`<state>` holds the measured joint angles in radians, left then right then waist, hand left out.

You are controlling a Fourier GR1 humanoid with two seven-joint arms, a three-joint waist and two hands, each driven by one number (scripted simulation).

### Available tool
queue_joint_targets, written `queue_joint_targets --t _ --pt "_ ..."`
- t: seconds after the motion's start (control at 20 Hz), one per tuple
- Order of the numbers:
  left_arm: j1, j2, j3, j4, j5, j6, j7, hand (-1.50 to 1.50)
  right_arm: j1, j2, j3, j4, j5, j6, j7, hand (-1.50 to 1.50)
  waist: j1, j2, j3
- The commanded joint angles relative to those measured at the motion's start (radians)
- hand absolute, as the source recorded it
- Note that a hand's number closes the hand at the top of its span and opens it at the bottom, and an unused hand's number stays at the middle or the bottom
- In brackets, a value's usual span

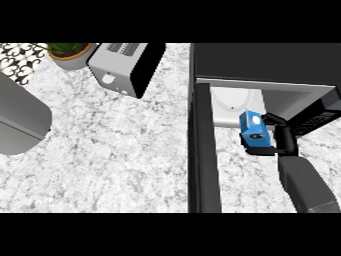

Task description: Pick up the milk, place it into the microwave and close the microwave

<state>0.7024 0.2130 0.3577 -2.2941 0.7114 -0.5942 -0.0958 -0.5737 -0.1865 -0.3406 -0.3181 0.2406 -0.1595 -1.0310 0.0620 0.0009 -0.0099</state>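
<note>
Right forearm (306, 185) enters from near right edge over marbled worktop (114, 165). Right hand (282, 140) at microwave mouth, fingers curled round blue milk (253, 129). Milk held in hand, just right of open door (202, 160), at near edge of white cavity; cannot tell if it touches cavity floor. Black microwave (276, 62) behind. Far left: toaster (117, 70), potted plant (69, 51).
</note>
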Motion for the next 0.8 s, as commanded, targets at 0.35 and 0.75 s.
queue_joint_targets --t 0.35,0.75 --pt "-0.044 0.031 0.001 0.009 0.013 0.013 0.021 -1.50 -0.172 -0.113 -0.041 -0.029 -0.007 -0.135 0.179 1.50 0.087 0.054 0.013" --pt "-0.079 0.048 0.013 0.013 0.007 0.017 0.021 -1.50 -0.119 -0.116 -0.044 -0.092 -0.018 -0.135 0.168 1.50 0.104 0.057 0.013"
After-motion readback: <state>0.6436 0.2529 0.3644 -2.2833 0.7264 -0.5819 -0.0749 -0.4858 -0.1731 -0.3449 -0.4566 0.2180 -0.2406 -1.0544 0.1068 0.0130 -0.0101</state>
